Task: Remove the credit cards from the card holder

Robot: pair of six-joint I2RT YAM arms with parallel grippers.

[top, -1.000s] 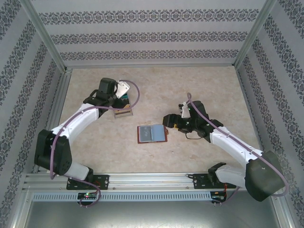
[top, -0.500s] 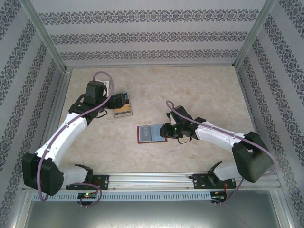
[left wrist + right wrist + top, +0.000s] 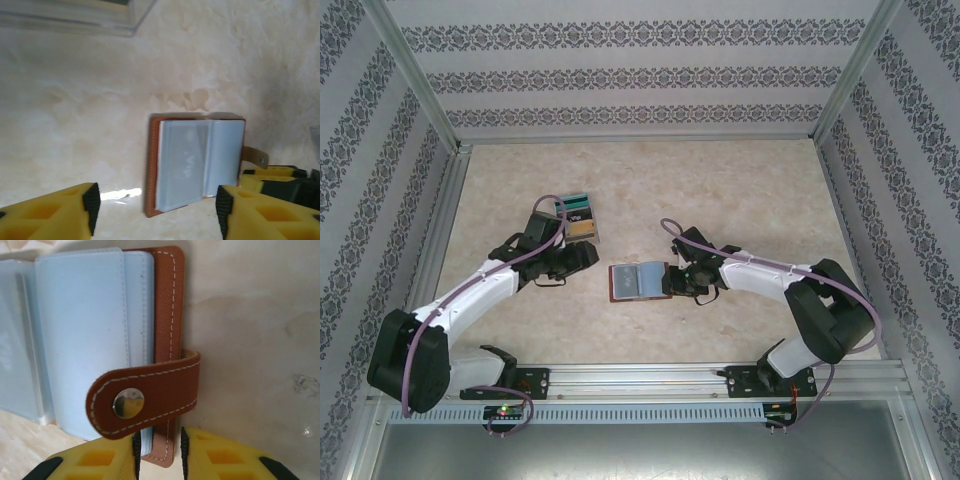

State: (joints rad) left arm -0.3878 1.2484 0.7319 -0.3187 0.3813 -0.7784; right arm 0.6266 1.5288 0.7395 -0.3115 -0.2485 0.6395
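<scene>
The card holder [image 3: 638, 281] lies open on the table, brown rim around blue-grey sleeves [image 3: 197, 167], its snap tab [image 3: 145, 395] folded over the right edge. My right gripper [image 3: 160, 455] is closing on that right edge, with brown cover and sleeve ends between its pads [image 3: 670, 283]. My left gripper [image 3: 156, 212] is open just left of the holder [image 3: 586, 256], nothing between its fingers. The credit cards [image 3: 579, 216], teal, black and tan, lie fanned together behind the left gripper. I cannot tell whether the sleeves hold a card.
A clear plastic edge [image 3: 75, 22] runs under the cards at the top of the left wrist view. Patterned walls and a metal frame [image 3: 430, 230] enclose the marbled tabletop [image 3: 740, 190]. The right gripper's yellow fingers [image 3: 280, 182] show beside the holder.
The left arm swung down from the cards toward the holder's left side. The right gripper moved onto the holder's right edge and is closing on it.
</scene>
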